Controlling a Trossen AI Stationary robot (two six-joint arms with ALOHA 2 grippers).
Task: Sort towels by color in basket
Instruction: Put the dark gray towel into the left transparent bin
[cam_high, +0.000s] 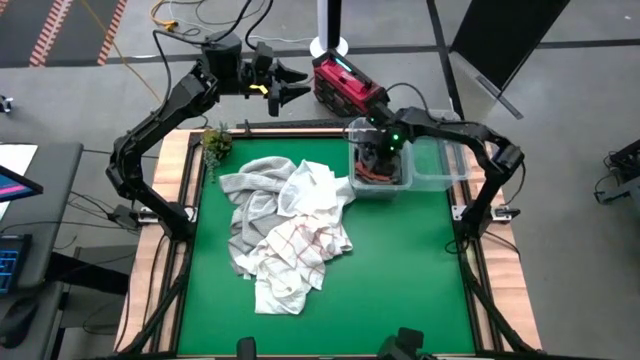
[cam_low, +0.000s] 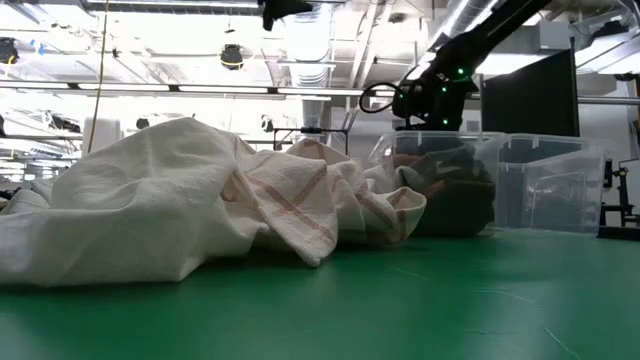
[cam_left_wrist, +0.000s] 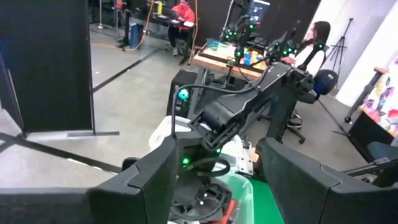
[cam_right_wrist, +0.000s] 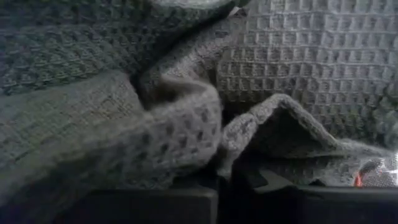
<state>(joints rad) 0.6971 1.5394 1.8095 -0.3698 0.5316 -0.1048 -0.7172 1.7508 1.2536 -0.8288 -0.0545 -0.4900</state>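
Right end effector (cam_high: 381, 152) down in the nearer clear bin (cam_high: 400, 186), fingers pinched tight among dark grey towel (cam_right_wrist: 298, 68) folds; lift straight, checking nothing clings, since pale towels (cam_high: 285, 230) wait mid-worktop; left end effector (cam_high: 290, 87) parked part open behind.

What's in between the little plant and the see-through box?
The towel pile reaches partly into that stretch; the rest is bare green mat, seen in the high view. The plant sits at the far left corner, the box at the far right.
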